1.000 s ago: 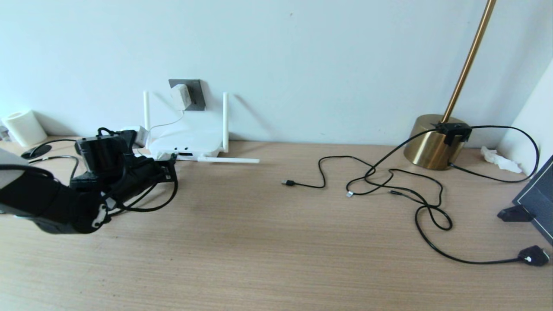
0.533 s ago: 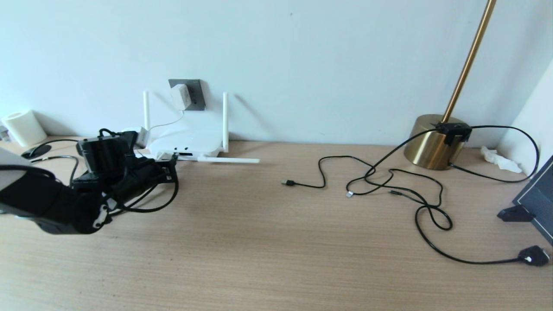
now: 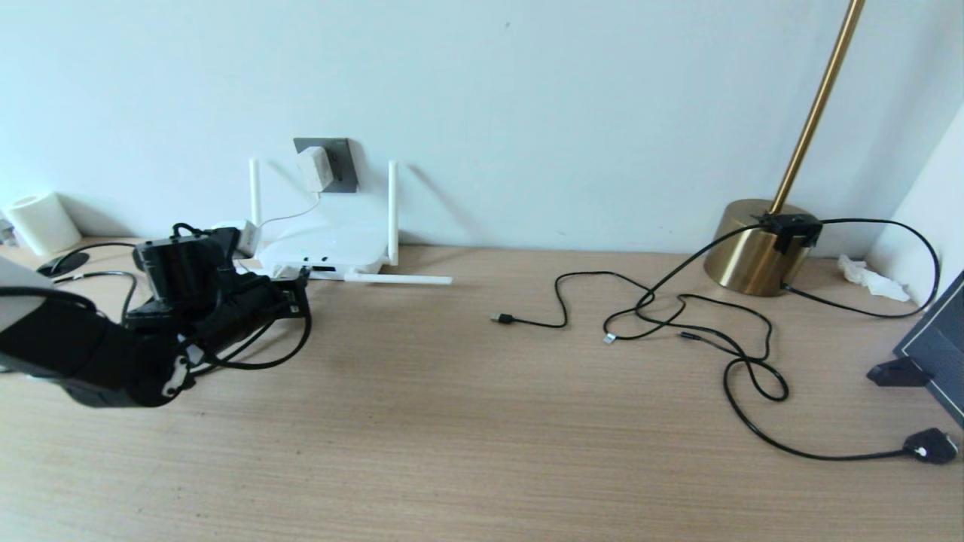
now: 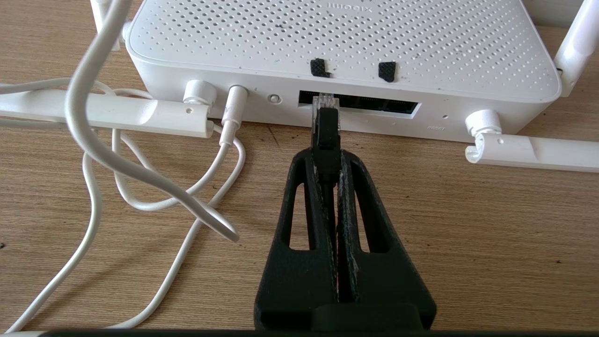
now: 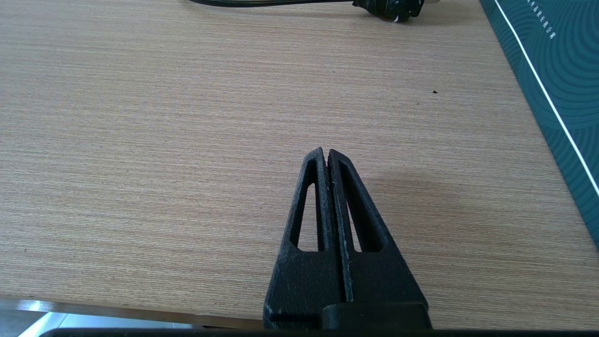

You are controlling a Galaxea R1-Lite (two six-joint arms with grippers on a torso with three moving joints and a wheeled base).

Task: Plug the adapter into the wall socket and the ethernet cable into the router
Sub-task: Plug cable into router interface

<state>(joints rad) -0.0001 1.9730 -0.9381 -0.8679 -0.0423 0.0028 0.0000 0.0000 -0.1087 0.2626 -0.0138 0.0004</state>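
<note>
The white router (image 3: 324, 248) (image 4: 346, 42) lies by the wall with two antennas upright and two folded flat on the desk. The white adapter (image 3: 314, 168) sits in the dark grey wall socket (image 3: 339, 162) above it, and its white cord (image 4: 84, 135) runs down to the router. My left gripper (image 3: 295, 292) (image 4: 327, 157) is shut on the ethernet cable (image 4: 326, 135). The cable's clear plug tip is at the leftmost opening of the router's dark port row (image 4: 369, 104); how deep it sits I cannot tell. My right gripper (image 5: 326, 154) hangs shut and empty over bare desk.
A brass lamp base (image 3: 753, 248) stands at the back right. Black USB cables (image 3: 678, 324) trail across the desk to a black plug (image 3: 930, 446). A dark box (image 3: 938, 346) is at the right edge, a white paper roll (image 3: 41, 222) at the far left.
</note>
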